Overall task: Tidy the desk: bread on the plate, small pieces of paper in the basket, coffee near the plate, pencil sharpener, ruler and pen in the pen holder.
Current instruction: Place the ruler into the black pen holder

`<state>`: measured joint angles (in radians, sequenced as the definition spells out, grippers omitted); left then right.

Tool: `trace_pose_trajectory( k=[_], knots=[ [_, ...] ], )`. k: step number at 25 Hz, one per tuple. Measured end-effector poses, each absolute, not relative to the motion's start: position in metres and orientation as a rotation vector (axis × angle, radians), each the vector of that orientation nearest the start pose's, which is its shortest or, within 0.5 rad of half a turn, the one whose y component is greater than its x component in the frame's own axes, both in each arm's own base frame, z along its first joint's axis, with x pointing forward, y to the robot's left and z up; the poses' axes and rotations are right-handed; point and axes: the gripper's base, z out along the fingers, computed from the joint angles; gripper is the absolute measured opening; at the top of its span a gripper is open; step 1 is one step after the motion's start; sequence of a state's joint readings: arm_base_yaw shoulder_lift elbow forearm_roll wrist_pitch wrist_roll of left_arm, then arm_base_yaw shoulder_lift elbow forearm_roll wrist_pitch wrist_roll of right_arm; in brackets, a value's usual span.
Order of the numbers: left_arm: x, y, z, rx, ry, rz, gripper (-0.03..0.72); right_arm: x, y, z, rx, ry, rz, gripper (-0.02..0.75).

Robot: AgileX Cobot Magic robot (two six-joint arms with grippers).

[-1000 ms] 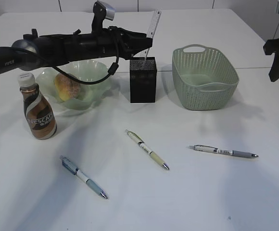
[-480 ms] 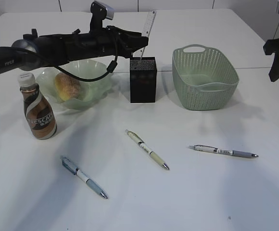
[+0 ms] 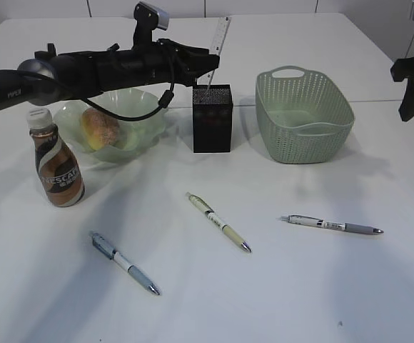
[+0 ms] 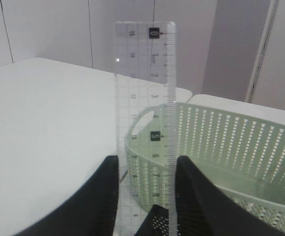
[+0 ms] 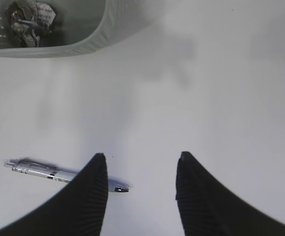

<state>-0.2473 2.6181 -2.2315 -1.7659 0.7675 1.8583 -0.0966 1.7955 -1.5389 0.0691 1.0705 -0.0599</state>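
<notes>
Nearest, loose on the large plain white desk (image 3: 278,293): three pens, not yet collected; right gripper (image 5: 141,172) hanging above one, fingers apart and empty. Mid-distance: short clear plastic ruler (image 3: 220,44) clamped upright in left gripper (image 4: 145,196), lower end over black square metal-mesh pen holder (image 3: 212,118), apparently for dropping in. Behind: pale wall panels.

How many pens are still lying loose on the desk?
3. A blue-grip pen lies front left, a pale yellow-green pen in the middle, and a grey-and-white pen on the right. Any already inside the pen holder cannot be seen.
</notes>
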Motion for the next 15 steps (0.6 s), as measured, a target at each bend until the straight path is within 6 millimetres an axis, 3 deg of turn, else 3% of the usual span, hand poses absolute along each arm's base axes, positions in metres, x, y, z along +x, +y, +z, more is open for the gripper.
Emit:
trace_pose_trajectory(
  k=[15],
  knots=[
    [0.539,-0.204,0.1715,0.8,1.516,-0.866,0.336,0.38,-0.0313,0.2833,0.082,2.802,0.055,0.37]
  ],
)
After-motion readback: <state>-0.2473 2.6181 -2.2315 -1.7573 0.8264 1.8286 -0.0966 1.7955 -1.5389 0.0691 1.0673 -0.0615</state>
